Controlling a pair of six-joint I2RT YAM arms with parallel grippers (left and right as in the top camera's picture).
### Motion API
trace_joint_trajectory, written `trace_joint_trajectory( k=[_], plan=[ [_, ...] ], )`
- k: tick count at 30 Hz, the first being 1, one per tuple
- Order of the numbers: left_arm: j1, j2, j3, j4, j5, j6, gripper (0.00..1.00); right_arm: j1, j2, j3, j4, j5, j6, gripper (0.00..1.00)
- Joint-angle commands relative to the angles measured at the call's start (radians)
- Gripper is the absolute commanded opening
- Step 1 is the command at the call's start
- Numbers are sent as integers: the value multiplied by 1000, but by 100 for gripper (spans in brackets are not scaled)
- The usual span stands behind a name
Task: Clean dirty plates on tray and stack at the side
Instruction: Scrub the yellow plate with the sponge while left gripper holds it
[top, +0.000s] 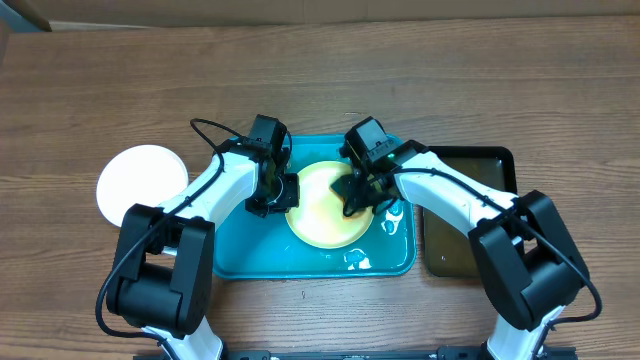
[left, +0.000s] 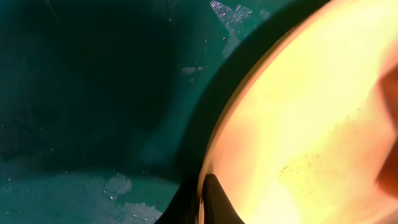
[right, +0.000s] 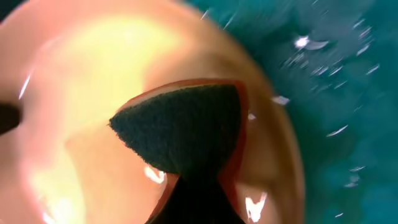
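Up close, the left gripper (left: 201, 196) is clamped on the left rim of the yellow plate (top: 322, 215), while the right gripper (top: 357, 192) is closed on a dark-faced sponge (right: 180, 127) set on the plate's right side. The plate sits mid-tray (top: 240, 255), and the tray's wet floor shows droplets. Farther out on the table (top: 320, 80), a white plate (top: 140, 182) lies left of the tray and a black tray (top: 465, 215) just right.
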Motion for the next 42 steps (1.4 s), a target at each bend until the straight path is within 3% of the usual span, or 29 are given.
trace_joint_trajectory(
  k=[1, 7, 11, 17, 23, 27, 35, 42],
  plan=[
    [1, 46, -22, -18, -76, -7, 4, -3, 7, 34, 25, 156, -24, 4],
    [1, 46, -22, -19, -76, -7, 4, -3, 7, 34, 43, 195, -103, 4],
    [1, 46, -22, -19, -74, -7, 4, -3, 7, 34, -31, 175, -93, 4],
    [1, 46, -22, -18, -63, -7, 4, -3, 7, 33, -164, -72, -72, 4],
    [1, 46, -22, -19, -63, -7, 4, -3, 7, 33, -140, -330, -101, 4],
    [1, 46, -22, -19, -60, -7, 4, -3, 7, 33, -47, -259, -96, 5],
    [-3, 46, -22, -19, -58, -7, 4, -3, 7, 33, 109, 79, -45, 11],
    [-11, 46, -22, -14, -58, -7, 4, -6, 10, 32, 51, 217, -50, 11]
  ],
)
